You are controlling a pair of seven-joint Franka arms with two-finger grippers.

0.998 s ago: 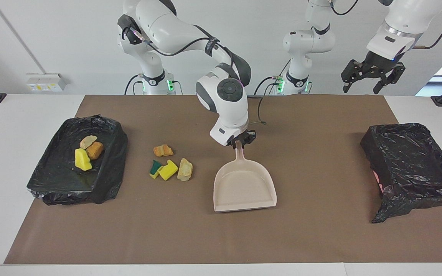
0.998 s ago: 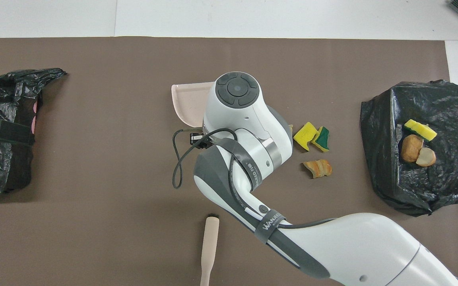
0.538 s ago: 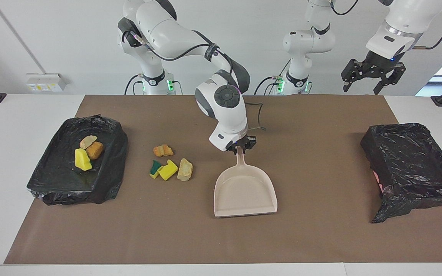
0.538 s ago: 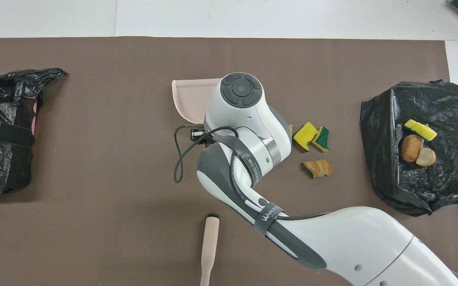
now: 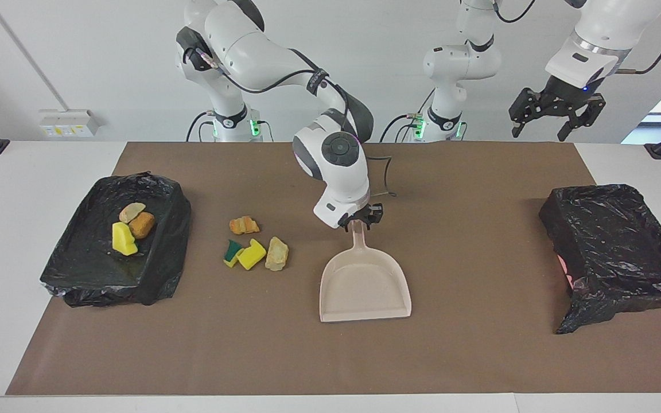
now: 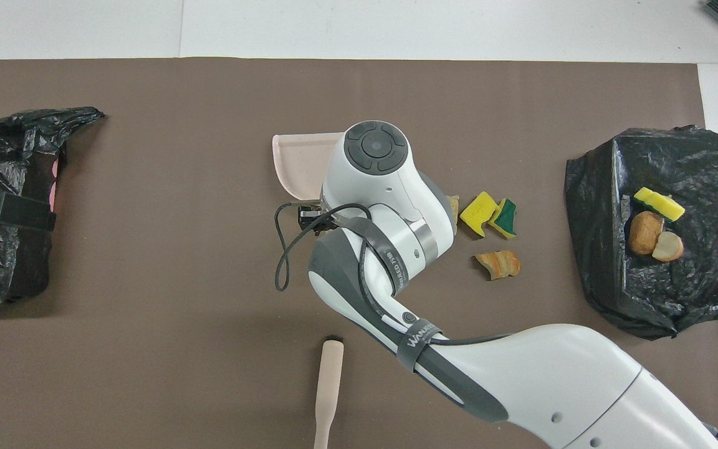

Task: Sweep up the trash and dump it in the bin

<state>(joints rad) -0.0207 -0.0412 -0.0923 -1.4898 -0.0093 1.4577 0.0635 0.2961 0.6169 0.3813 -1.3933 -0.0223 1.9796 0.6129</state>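
Black plastic lines both bins. We see the bin at the right arm's end of the table holding three scraps of the trash: a bright yellow piece, an orange-brown one and a beige one, lying close together. Another bag-lined bin stands at the left arm's end; we see no scraps in it, though a bit of pink shows at its side. Four more scraps lie on the brown mat between the first bin and the dustpan: an orange-brown one nearest the robots, then a green-backed yellow piece, a plain yellow one and a beige one just beside each other. The dustpan sits flat on the mat, its pan holding nothing and its handle pointing toward the robots. A pale brush handle lies on the mat nearer the robots.

Compared with a second ago, the dustpan has barely shifted and the scraps lie as before. What has changed is the right gripper: then its jaws pinched the handle tip, and now they have parted and stand just above it, so we see them let go of the handle. The left gripper waits raised over the left arm's end of the table, jaws spread wide, holding nothing.
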